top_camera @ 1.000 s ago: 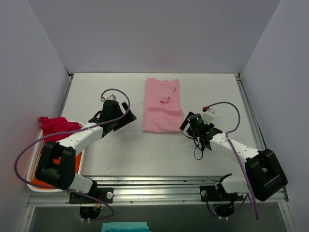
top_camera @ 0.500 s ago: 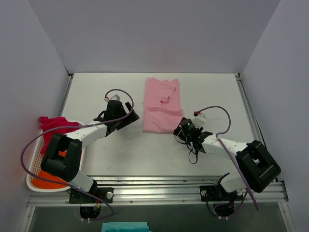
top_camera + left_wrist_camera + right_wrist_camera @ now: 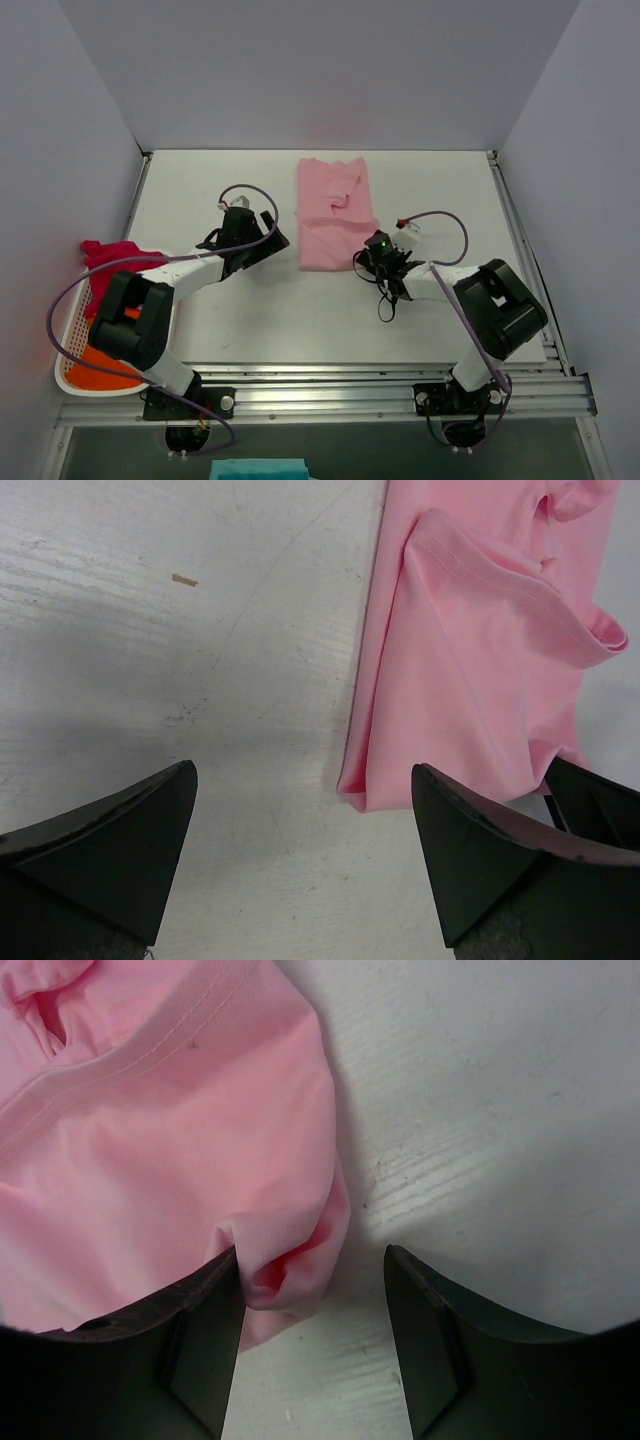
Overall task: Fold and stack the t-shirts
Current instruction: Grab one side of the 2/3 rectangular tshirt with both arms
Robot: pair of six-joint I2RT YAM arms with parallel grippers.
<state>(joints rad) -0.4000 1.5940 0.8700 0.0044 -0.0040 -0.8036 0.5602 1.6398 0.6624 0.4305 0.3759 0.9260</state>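
Observation:
The light pink t-shirt lies folded into a narrow strip at the table's middle. My left gripper is open just left of its near left corner. In the left wrist view that corner of the pink t-shirt lies between the fingers, close to the right one. My right gripper is closing at the near right corner. In the right wrist view a bunched fold of the pink t-shirt sits between the jaws, touching the left finger. The magenta-red t-shirt and the orange t-shirt lie at the far left.
A white slotted tray at the table's left front holds the orange shirt, with the magenta-red one draped over its far edge. Purple cables loop from both arms. A metal rail runs along the near edge.
My right gripper has moved left onto the pink shirt's near right corner. My left gripper has edged right towards the near left corner. The shirt's near edge has shifted slightly.

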